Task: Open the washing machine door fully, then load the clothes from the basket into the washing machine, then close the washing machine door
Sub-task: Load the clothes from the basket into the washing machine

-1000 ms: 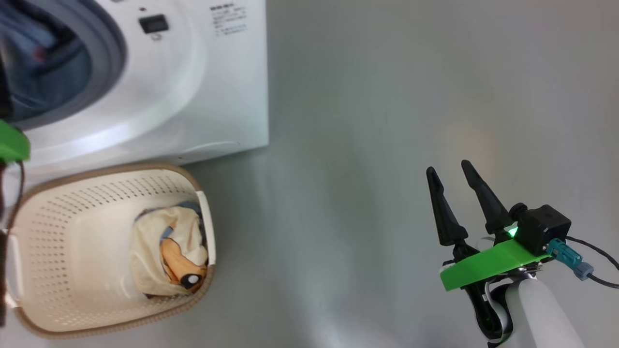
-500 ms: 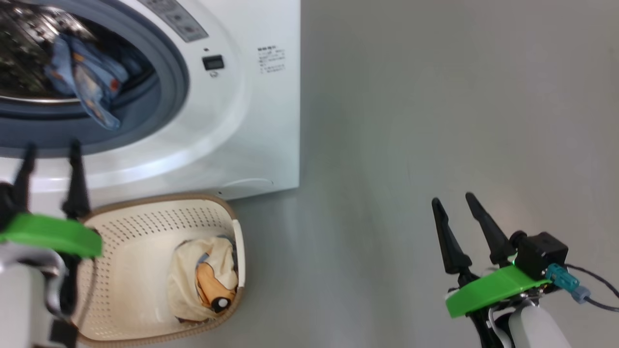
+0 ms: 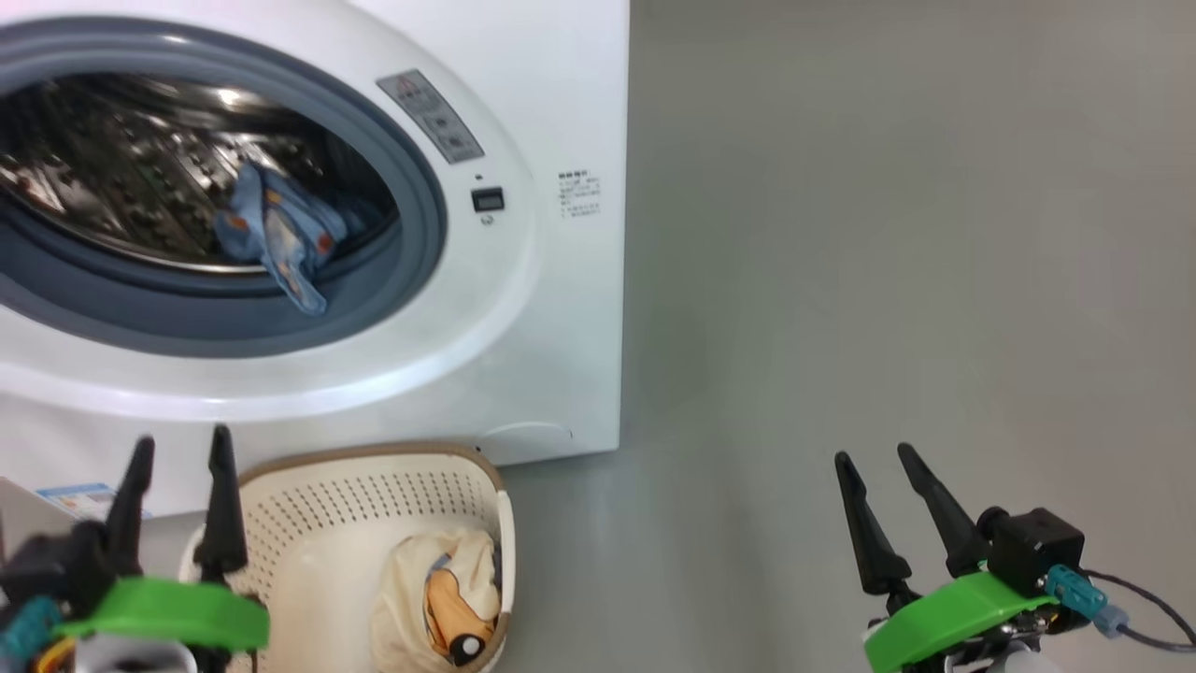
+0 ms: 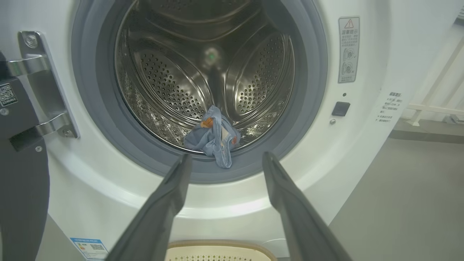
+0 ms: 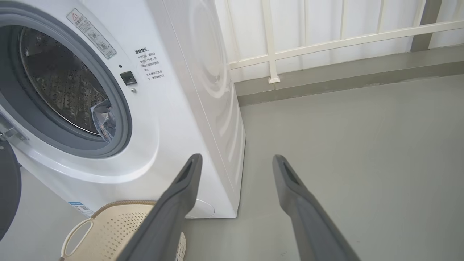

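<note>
Left hand (image 3: 183,439) spread, empty; blue garment (image 4: 212,137) crumpled in perforated steel drum (image 4: 166,79)

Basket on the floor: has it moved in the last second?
No. The basket keeps its place by the washing machine's lower right corner; the camera shifted.

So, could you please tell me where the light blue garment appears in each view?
Head view: the light blue garment lies upper left, at the bottom of the drum opening.
Left wrist view: near the middle, draped over the drum's front lip.
Right wrist view: left of centre, at the opening's lower right.
Shared landmark: the small black square on the washing machine front, right of the opening in every view.
</note>
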Robot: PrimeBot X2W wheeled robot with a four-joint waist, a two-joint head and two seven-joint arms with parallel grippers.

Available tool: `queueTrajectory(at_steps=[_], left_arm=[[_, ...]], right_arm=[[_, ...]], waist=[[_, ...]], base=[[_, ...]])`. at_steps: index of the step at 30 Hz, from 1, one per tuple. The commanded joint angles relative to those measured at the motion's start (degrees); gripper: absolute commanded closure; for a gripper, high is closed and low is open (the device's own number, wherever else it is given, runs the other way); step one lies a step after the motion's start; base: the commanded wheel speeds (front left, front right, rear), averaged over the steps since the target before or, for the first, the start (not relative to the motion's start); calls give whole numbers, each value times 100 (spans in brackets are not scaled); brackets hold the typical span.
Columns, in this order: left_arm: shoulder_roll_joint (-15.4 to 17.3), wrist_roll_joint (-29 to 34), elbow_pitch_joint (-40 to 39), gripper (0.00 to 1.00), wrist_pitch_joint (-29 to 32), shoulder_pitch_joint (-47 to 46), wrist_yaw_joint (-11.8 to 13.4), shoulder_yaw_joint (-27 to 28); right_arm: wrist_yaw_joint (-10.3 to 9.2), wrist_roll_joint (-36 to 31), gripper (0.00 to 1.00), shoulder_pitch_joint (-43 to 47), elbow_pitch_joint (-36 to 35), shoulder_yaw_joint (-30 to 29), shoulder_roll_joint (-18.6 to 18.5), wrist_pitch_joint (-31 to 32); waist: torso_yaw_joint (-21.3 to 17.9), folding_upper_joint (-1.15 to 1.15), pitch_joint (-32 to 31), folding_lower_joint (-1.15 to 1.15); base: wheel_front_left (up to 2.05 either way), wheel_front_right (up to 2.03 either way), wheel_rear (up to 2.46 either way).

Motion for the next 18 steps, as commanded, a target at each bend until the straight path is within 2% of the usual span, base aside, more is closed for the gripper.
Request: queueTrajectory(at_steps=[1, 8, 18], left_arm=[[81, 112, -226, 0, -30, 66, -13, 223], [-211, 130, -584, 0, -30, 635, -52, 282], [-341, 250, -664, 0, -30, 772, -83, 198]], right_arm=[[9, 7, 0, 28, -115, 168, 3, -69], [9, 75, 0, 195, -122, 211, 3, -65], [9, 90, 0, 240, -174, 264, 3, -47]], waist=[[94, 0, -302, 0], [52, 0, -569, 0], [26, 0, -525, 0]], base=[[0, 0, 0], [0, 0, 0], [0, 0, 0]])
